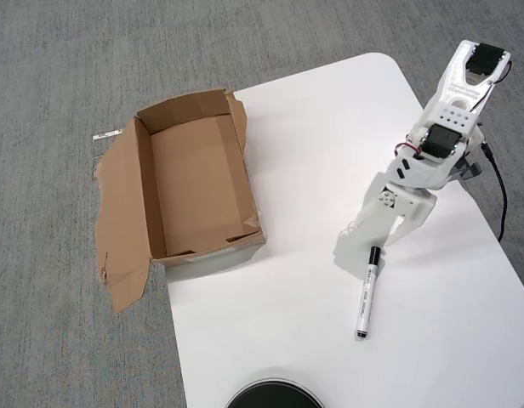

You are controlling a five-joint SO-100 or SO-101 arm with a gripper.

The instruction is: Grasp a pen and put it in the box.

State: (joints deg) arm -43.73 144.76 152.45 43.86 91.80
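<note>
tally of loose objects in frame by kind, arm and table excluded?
Pen, white with a black cap: 1
Cardboard box, brown, empty: 1
Dark round object, cut off at the bottom edge, kind unclear: 1
Total: 3

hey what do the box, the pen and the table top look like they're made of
Box: brown corrugated-looking cardboard, matte, with ragged torn flaps. Pen: likely smooth plastic, white barrel with dark print and a black cap. Table: white, smooth, matte, with rounded corners; probably laminate or painted board, though the overhead view can't settle that.
</note>
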